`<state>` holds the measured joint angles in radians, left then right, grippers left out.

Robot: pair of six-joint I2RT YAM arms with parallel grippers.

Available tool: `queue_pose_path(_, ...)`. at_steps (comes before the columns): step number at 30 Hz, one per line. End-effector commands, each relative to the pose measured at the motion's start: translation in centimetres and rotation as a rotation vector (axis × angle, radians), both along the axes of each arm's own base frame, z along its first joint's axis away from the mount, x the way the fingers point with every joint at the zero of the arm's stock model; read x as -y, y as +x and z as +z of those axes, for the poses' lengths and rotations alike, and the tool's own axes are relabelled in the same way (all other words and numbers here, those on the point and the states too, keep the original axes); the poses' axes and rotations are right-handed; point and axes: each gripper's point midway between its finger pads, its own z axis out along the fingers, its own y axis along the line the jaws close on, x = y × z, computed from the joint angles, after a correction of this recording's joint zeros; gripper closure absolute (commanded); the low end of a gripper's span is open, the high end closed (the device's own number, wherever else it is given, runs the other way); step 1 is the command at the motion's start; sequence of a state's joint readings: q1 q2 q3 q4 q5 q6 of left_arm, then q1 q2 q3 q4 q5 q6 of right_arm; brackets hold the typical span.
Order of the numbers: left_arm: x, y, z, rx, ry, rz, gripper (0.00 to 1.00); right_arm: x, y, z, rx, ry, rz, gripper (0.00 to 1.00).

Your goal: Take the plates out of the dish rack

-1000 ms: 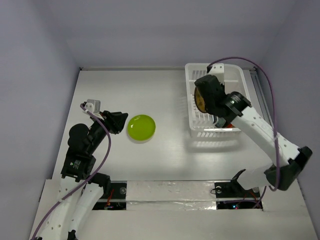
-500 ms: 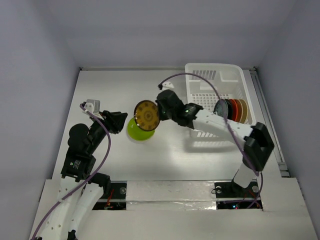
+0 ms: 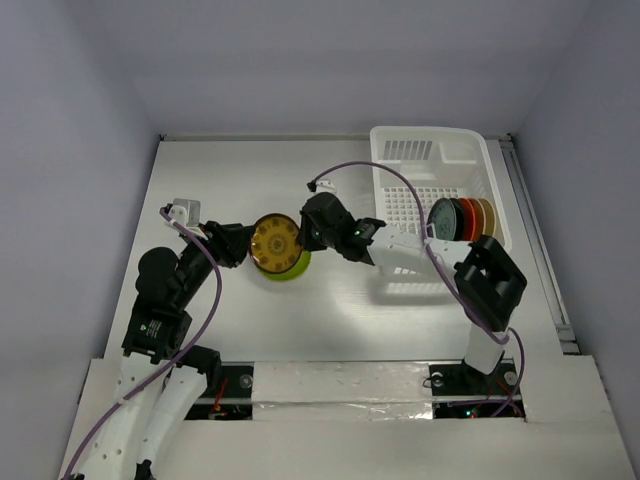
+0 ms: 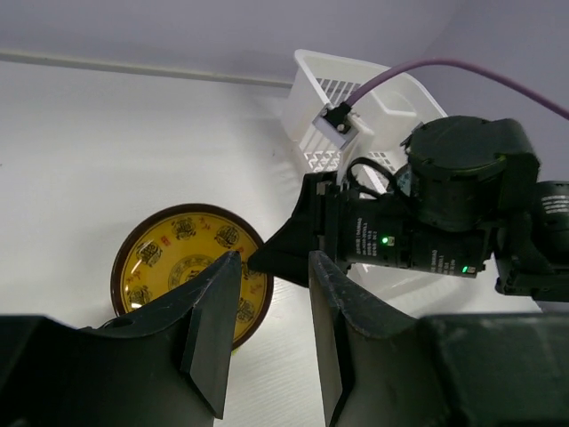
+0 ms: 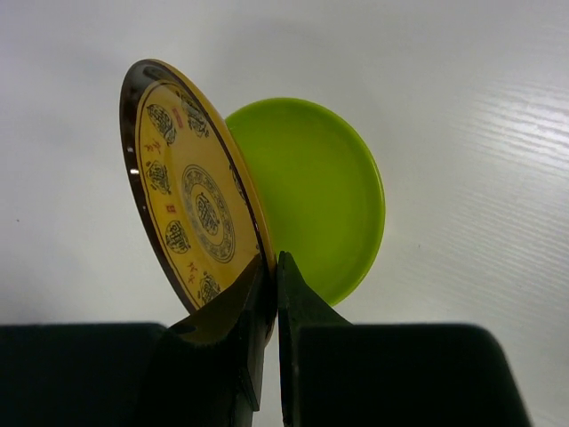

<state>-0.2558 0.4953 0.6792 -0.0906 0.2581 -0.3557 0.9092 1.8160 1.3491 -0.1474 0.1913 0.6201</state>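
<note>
Now lower, yellow plate (image 3: pixel 274 241) overlaps lime plate (image 3: pixel 293 270) (white table (image 3: pixel 330 310), grey walls (image 3: pixel 300 60)).

mid-table: right gripper (image 3: pixel 301 238) with yellow plate (image 3: pixel 272 240) over green plate (image 3: pixel 291 269), left gripper (image 3: pixel 233 244) just beside | rack (image 3: pixel 400 150): upright plates (image 3: pixel 462 218) fill right side, right arm (image 3: pixel 410 250) crosses near edge | free: near table (image 3: pixel 330 325)

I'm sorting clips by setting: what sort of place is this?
Probably a robotics lab cell, not a kitchen: white table boxed in by grey walls, robot arms bolted at its edge, one dish rack.
</note>
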Motion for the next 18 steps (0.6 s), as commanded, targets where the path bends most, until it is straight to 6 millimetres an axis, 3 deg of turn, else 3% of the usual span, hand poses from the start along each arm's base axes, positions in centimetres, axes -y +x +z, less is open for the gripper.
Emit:
queue_pose_path(1, 0.1, -0.2, 2.6, 0.071, -0.017, -0.009, 0.67, -1.3, 0.6, -0.7, -0.012, 0.061, -0.011, 0.97)
queue_pose_path(7, 0.2, -0.3, 2.7, 0.077, -0.019, -0.012, 0.66, -0.3, 0.2, -2.0, -0.036, 0.036, -0.045, 0.86)
queue_pose_path(11, 0.2, -0.4, 2.8, 0.08, -0.02, -0.015, 0.66, 0.9, 0.3, -2.4, -0.041, -0.011, -0.081, 0.52)
queue_pose_path(14, 0.2, -0.4, 2.8, 0.081, -0.02, -0.014, 0.66, 1.8, 0.2, -2.1, -0.032, -0.032, -0.097, 0.37)
queue_pose_path(18, 0.1, -0.4, 2.9, 0.083, -0.02, -0.012, 0.66, 3.4, 0.2, 0.3, 0.018, -0.056, -0.125, 0.36)
